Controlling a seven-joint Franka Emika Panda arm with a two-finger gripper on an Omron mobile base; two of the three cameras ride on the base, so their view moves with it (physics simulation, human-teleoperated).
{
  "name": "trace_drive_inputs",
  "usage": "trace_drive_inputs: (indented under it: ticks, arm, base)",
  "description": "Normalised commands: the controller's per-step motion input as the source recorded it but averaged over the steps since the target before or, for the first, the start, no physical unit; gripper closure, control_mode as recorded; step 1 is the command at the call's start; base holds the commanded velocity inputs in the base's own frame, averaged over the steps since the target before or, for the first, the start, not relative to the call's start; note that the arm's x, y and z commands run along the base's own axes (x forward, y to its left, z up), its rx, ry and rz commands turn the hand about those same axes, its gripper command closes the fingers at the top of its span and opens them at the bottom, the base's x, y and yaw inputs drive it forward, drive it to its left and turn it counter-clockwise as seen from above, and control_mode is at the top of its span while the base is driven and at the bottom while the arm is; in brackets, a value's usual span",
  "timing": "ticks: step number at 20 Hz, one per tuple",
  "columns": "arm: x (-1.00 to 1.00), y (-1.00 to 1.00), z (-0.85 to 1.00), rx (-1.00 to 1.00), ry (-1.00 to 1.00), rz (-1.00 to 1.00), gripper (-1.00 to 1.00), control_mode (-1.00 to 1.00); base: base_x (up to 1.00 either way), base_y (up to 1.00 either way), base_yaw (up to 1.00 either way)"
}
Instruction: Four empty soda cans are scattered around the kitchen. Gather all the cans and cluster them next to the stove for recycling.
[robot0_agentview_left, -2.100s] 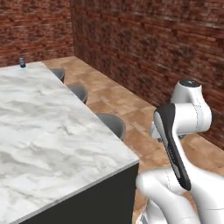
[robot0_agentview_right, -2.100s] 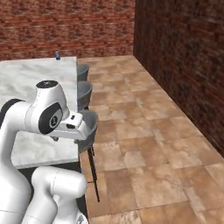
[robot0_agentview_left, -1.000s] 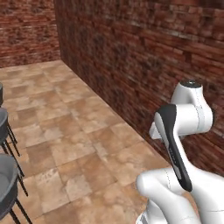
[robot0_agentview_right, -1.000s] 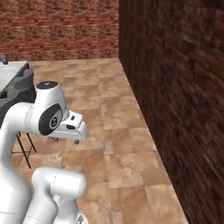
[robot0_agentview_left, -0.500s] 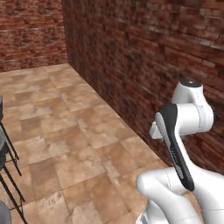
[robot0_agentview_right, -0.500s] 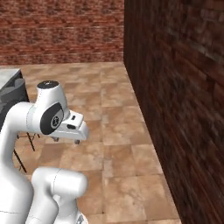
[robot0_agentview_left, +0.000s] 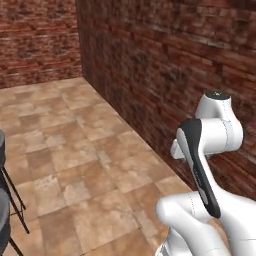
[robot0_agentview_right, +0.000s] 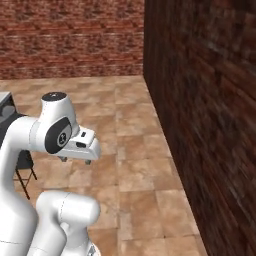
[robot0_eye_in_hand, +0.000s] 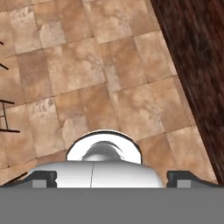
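The soda cans and the stove are out of view. My gripper (robot0_eye_in_hand: 111, 178) hangs folded close in front of the base, pointing down at the tiled floor. Its two dark fingertips (robot0_eye_in_hand: 43, 177) stand wide apart at the bottom of the hand view, open, with nothing between them. In the right base view the gripper (robot0_agentview_right: 75, 159) juts out below the white wrist, well above the floor.
A dark brick wall (robot0_agentview_left: 165, 65) runs along the right, and a second brick wall (robot0_agentview_right: 70, 40) closes the far end. Brown floor tiles (robot0_agentview_left: 85, 165) spread ahead. Dark bar stools (robot0_agentview_left: 4, 200) stand at the left edge, beside a marble counter corner (robot0_agentview_right: 4, 102).
The base has driven to the right, so the whole picture has shifted: the marble counter with the small blue can slid out to the left, and the brick wall on the right is now closer. The arm keeps its pose.
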Motion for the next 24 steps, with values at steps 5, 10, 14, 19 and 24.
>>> trace_drive_inputs:
  ticks: [5,10,14,19,24]
  arm:
    - [0.0,0.0,0.0,0.0,0.0,0.0,-1.0,1.0]
    - [0.0,0.0,0.0,0.0,0.0,0.0,-1.0,1.0]
    - [0.0,0.0,0.0,0.0,0.0,0.0,-1.0,1.0]
    - [0.0,0.0,0.0,0.0,0.0,0.0,-1.0,1.0]
    - [0.0,0.0,0.0,0.0,0.0,0.0,-1.0,1.0]
  base:
    - [1.0,0.12,0.02]
    - [1.0,0.05,0.07]
    - [1.0,0.05,0.1]
    - [1.0,0.03,0.14]
    - [1.0,0.0,0.23]
